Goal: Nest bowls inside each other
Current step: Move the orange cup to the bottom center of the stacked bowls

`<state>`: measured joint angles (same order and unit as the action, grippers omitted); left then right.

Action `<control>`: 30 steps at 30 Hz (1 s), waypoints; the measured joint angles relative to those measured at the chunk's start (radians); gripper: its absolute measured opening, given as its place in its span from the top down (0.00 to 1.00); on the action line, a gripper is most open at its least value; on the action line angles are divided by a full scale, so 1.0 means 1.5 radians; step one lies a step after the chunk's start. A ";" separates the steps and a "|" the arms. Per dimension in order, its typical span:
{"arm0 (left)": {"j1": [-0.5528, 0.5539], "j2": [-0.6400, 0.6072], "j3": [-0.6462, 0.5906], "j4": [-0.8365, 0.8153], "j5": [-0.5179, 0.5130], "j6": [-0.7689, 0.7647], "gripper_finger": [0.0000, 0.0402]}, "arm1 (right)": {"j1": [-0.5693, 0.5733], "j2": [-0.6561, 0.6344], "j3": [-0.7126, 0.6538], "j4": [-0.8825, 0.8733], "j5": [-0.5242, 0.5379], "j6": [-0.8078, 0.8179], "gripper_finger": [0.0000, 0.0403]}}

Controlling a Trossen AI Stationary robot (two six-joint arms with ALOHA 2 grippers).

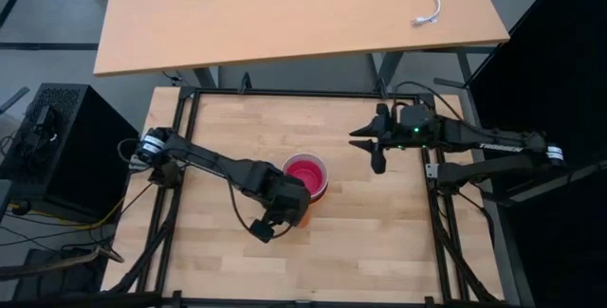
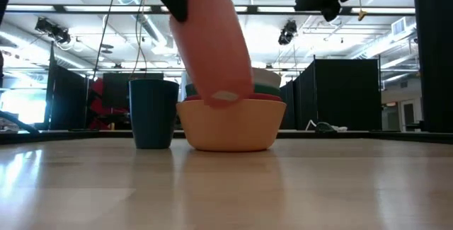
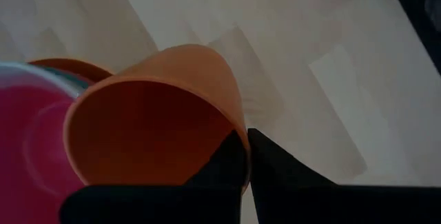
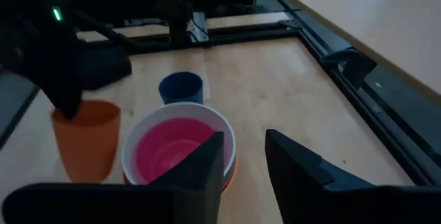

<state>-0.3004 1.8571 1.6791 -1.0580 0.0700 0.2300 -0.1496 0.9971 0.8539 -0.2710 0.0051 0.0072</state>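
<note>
The left gripper [image 1: 270,225] pinches the rim of the small orange cup [image 4: 87,138], lifted just beside the stack of bowls [image 4: 180,147], probably to clear it away. The bowls are nested mid-table, magenta-pink on top, the yellow-orange bowl [image 2: 230,125] at the bottom. The dark blue cup [image 4: 180,87] stands just left of the stack. Right of the stack, well apart, the right gripper [image 1: 377,143] hangs raised, fingers partly spread, holding nothing
</note>
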 joint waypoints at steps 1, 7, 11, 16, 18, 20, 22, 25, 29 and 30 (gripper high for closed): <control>0.000 0.005 0.000 0.001 0.001 0.002 1.00 | 0.001 -0.004 0.000 -0.003 0.000 0.001 0.76; 0.003 0.033 0.000 0.010 0.010 0.012 1.00 | 0.005 -0.030 0.000 -0.018 0.000 0.008 0.79; 0.004 0.042 0.000 0.013 -0.001 0.007 1.00 | 0.006 -0.035 0.000 -0.021 0.001 0.010 0.79; 0.004 0.043 0.000 0.012 -0.040 -0.001 1.00 | 0.006 -0.032 0.000 -0.017 0.001 0.012 0.78; 0.004 0.044 0.000 0.010 -0.050 -0.002 1.00 | 0.006 -0.033 0.000 -0.017 0.001 0.012 0.77; 0.004 0.051 0.000 0.010 -0.053 -0.002 1.00 | 0.006 -0.032 0.000 -0.017 0.001 0.012 0.77; 0.004 0.055 0.000 0.008 -0.052 -0.002 1.00 | 0.006 -0.033 0.000 -0.015 0.001 0.012 0.77; 0.004 0.058 0.000 0.007 -0.045 -0.012 0.98 | 0.006 -0.033 0.000 -0.013 0.001 0.012 0.77; 0.003 0.061 0.000 0.008 -0.033 -0.029 0.95 | 0.006 -0.033 0.000 -0.009 0.001 0.012 0.77; 0.003 0.062 0.000 0.008 -0.030 -0.033 0.94 | 0.006 -0.033 0.000 -0.008 0.001 0.012 0.77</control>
<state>-0.2954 1.9504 1.6793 -1.0459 0.0245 0.1804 -0.1410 0.9482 0.8539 -0.2825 0.0069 0.0257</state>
